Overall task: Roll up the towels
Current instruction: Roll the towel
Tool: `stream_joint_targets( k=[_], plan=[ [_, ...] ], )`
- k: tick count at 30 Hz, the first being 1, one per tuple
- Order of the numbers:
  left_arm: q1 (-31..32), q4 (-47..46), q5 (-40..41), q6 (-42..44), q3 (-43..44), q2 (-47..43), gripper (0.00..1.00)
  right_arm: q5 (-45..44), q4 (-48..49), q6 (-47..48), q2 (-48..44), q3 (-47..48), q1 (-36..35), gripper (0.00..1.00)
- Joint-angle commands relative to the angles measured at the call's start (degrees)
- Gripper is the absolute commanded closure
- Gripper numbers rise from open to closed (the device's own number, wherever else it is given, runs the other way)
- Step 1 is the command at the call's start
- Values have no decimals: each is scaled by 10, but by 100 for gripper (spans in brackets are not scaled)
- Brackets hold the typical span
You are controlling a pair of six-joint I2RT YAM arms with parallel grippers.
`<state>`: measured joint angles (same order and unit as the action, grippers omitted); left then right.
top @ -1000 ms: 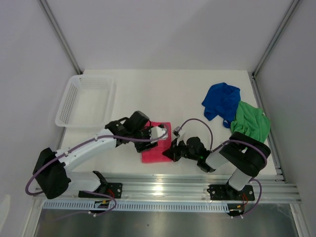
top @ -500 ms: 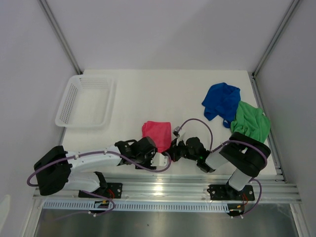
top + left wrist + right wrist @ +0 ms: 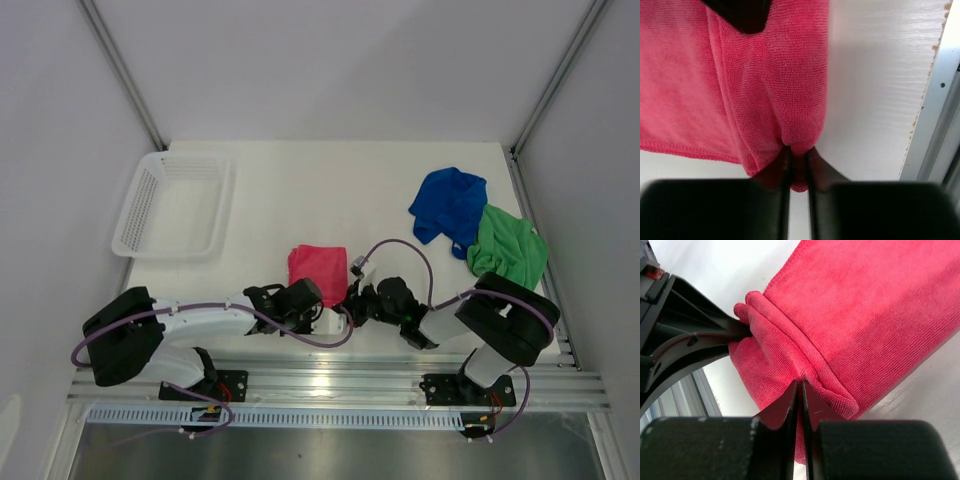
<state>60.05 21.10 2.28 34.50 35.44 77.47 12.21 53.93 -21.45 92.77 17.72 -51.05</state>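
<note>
At the near edge of the table, the left gripper and the right gripper were both clamped on the pink towel.

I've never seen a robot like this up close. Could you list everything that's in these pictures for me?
pink-red towel: one, pink-red, folded, on the table's near middle, between the two arms.
blue towel: one, royal blue, crumpled, on the far right of the table.
green towel: one, bright green, crumpled, at the right edge, beside the blue towel and nearer the arms.
basket: one, white plastic mesh, on the far left of the table.
table: one, white, under everything.
rail: one, silver metal, along the near edge.
left gripper: one, black, shut on the pink-red towel's near edge.
right gripper: one, black, shut on the same towel's edge.
</note>
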Motion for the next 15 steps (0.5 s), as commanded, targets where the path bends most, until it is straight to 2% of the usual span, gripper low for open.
stream_joint_targets(
  k=[1, 2, 7, 9, 15],
  plan=[
    [4, 13, 8, -15, -6, 15, 95, -18, -51, 47, -38, 7, -1, 89],
    [4, 13, 10, -16, -6, 8, 99, -15, -67, 66, -49, 8, -1, 87],
    [-14, 34, -29, -15, 0, -36, 99, 7, -147, 142, -149, 15, -1, 73],
    [-37, 46, -74, -11, 8, -54, 99, 5, -198, 197, -211, 10, -2, 70],
    [-87, 61, -136, 6, 22, -60, 99, -1, -330, 340, -330, 8, -1, 68]
  ],
)
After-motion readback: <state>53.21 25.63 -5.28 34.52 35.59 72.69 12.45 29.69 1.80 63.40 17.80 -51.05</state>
